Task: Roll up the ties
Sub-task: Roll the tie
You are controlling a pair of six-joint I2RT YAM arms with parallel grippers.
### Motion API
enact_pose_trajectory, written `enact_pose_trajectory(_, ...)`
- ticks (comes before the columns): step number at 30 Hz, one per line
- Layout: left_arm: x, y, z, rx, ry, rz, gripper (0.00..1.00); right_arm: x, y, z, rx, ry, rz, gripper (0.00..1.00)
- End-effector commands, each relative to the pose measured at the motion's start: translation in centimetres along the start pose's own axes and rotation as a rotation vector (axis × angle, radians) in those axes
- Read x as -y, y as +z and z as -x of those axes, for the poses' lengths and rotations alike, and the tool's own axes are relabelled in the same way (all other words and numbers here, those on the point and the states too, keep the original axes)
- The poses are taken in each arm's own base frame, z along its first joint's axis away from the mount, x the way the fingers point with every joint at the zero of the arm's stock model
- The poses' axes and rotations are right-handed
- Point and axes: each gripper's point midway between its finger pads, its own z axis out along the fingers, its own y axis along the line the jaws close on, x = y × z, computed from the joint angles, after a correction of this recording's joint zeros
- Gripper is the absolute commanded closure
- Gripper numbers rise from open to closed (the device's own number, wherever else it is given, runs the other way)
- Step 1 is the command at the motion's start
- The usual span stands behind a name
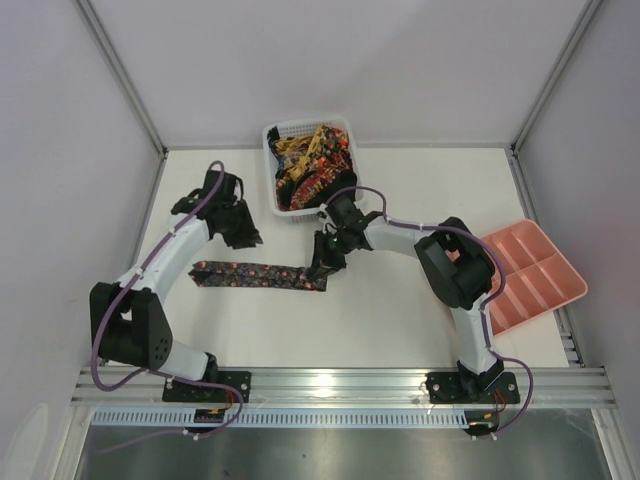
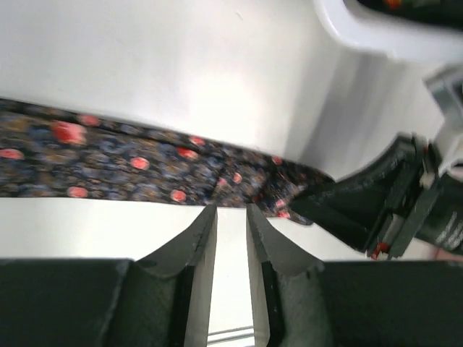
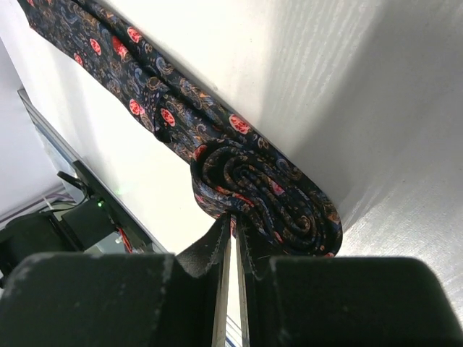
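Where right gripper [image 3: 233, 221] covers tie [image 3: 269, 194] — its rolled end.

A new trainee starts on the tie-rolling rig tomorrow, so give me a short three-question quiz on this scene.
1. True or false: the pink tray holds no tie.
2. The right pincer pinches the tie on the table at its: A) flat end B) rolled end C) middle.
3. Fill in: the spare ties lie in the white ____.
Key: 1 true; 2 B; 3 basket.
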Motion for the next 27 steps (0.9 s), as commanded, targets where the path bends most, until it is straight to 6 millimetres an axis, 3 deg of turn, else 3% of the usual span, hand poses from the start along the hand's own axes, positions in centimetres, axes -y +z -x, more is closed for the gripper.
enact_pose_trajectory(1,-2.3,-2.1,2.6,0.068,-0.054,0.079,0.72,0.5,0.9,0.2,0.012,-0.050,-0.045,0.87)
enact_pose_trajectory(5,-2.1,-1.3,3.5,0.043,-0.051,0.068,0.72,0.4,1.1,0.2,0.004,-0.061,-0.046,0.87)
enact_pose_trajectory(9,1.0,-0.2,3.1,0.010,-0.079,-0.092,0.81,0.8,1.1,0.4,0.000,-0.060,-0.065,0.86)
enact_pose_trajectory(13,3.9,0.6,0.6,-0.046,-0.051,-0.192,0.87,0.0,0.5,0.8,0.008,-0.074,-0.043,0.83)
enact_pose_trajectory(17,5.4,1.6,-2.4,-0.087,-0.028,-0.236,0.89,-0.9,-0.5,1.2,0.031,-0.078,-0.024,0.80)
enact_pose_trajectory(18,5.4,2.1,-3.8,-0.114,-0.024,-0.236,0.89,-0.9,-0.7,1.3,0.034,-0.072,-0.023,0.80)
enact_pose_trajectory(21,6.1,3.1,-5.5,-0.147,-0.017,-0.265,0.89,-0.5,-0.9,1.2,0.026,-0.051,-0.024,0.79)
enact_pose_trajectory(27,5.5,5.5,-6.3,-0.182,-0.013,-0.241,0.90,-0.5,-1.1,1.0,0.028,-0.031,-0.007,0.78)
